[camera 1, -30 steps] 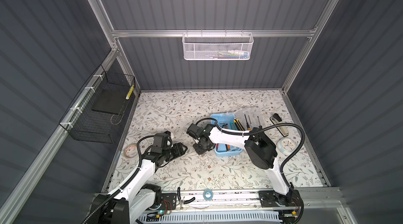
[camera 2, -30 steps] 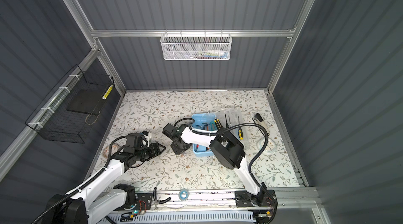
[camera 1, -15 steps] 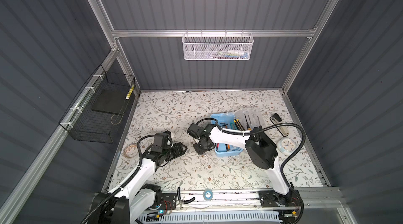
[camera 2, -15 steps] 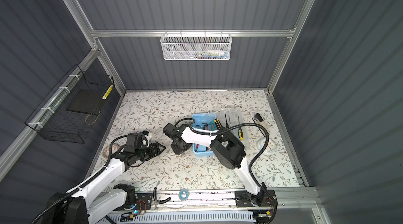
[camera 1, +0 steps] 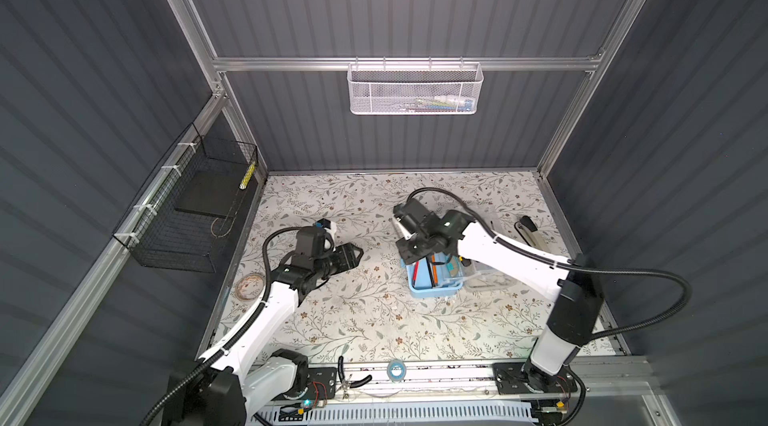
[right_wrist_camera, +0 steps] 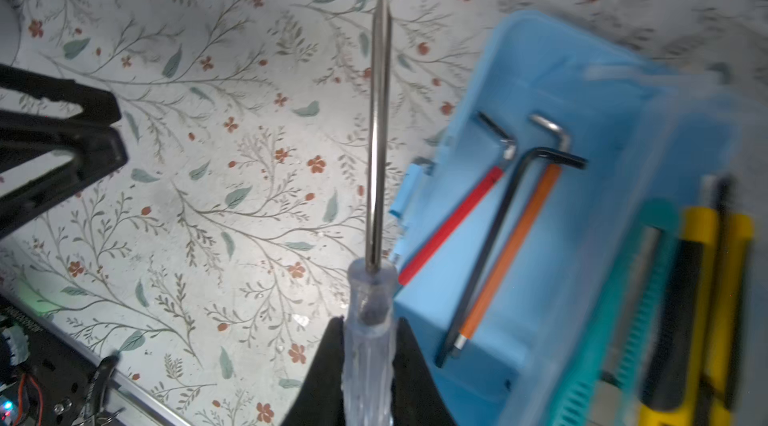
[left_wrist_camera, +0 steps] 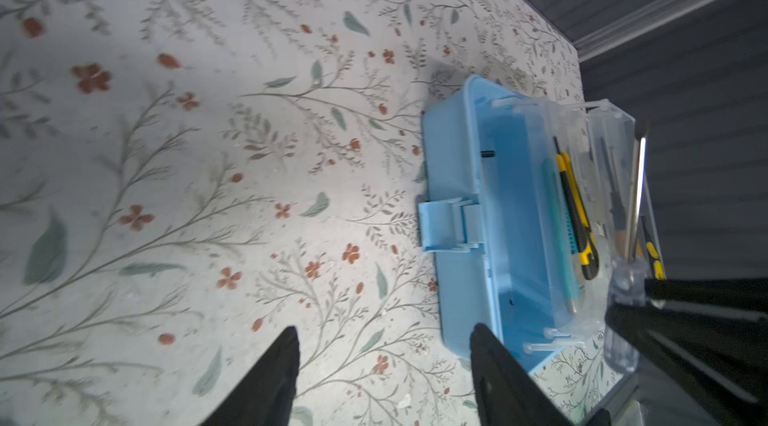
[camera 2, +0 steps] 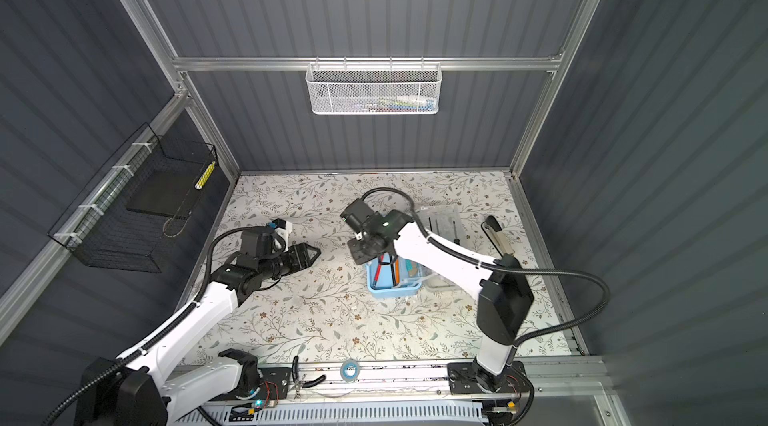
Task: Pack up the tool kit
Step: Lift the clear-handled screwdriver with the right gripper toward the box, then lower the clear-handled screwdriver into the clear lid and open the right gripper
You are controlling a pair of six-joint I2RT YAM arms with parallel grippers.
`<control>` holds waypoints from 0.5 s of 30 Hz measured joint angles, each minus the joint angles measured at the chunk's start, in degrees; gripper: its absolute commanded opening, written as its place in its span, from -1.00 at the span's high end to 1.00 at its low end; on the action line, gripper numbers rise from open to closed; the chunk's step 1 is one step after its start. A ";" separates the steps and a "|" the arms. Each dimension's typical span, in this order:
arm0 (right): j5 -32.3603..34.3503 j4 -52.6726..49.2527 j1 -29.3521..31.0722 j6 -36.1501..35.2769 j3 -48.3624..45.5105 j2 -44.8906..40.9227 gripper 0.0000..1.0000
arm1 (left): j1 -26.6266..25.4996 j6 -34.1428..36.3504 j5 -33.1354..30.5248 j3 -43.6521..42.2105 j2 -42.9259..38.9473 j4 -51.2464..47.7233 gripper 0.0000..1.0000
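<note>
The tool kit [camera 1: 434, 280] sat on the desk a little right of its middle, a small light-blue plastic case lying open, its clear lid [left_wrist_camera: 615, 179] folded out toward the desk's right edge. From where I stood it looked light and thin-walled: stiff enough to keep its shape, but smooth and likely to skid on the desk if nudged. The hex keys [right_wrist_camera: 498, 216] and the yellow utility knife [left_wrist_camera: 575, 212] lay loose inside and would probably slide if it tipped. I judged the clear lid and its hinge the fragile part. The safer holds seemed to be the long blue wall or the side latch [left_wrist_camera: 446, 224], which stuck out toward the left arm.

The right pincer [right_wrist_camera: 368, 328] was clamped on the clear handle of a screwdriver [right_wrist_camera: 380, 133], whose shaft pointed out over the desk just beside the case. The left pincer [left_wrist_camera: 382, 332] stood moderately wide and empty, near the latch side, touching nothing.
</note>
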 measured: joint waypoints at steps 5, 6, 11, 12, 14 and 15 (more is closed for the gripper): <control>5.01 -2.67 -9.35 -0.96 -7.48 -10.05 1.00 | -5.95 0.61 -1.92 4.83 6.10 3.28 -0.33; 6.05 -3.39 -11.32 -1.25 -8.96 -12.00 1.00 | -6.16 0.61 -2.14 4.87 7.15 3.85 -0.33; 9.31 -5.16 -18.56 -2.29 -14.47 -18.56 1.00 | -7.98 0.96 -4.00 5.77 11.45 4.26 -0.33; 9.62 -5.31 -19.82 -2.47 -15.43 -19.23 1.00 | -8.48 1.09 -4.22 6.29 12.15 4.24 -0.33; 10.08 -5.40 -21.94 -3.13 -17.09 -19.82 1.00 | -9.20 1.51 -4.48 7.39 13.40 4.44 -0.33; 10.23 -5.40 -22.82 -3.48 -17.84 -19.80 1.00 | -9.44 1.77 -4.52 7.96 14.01 4.66 -0.33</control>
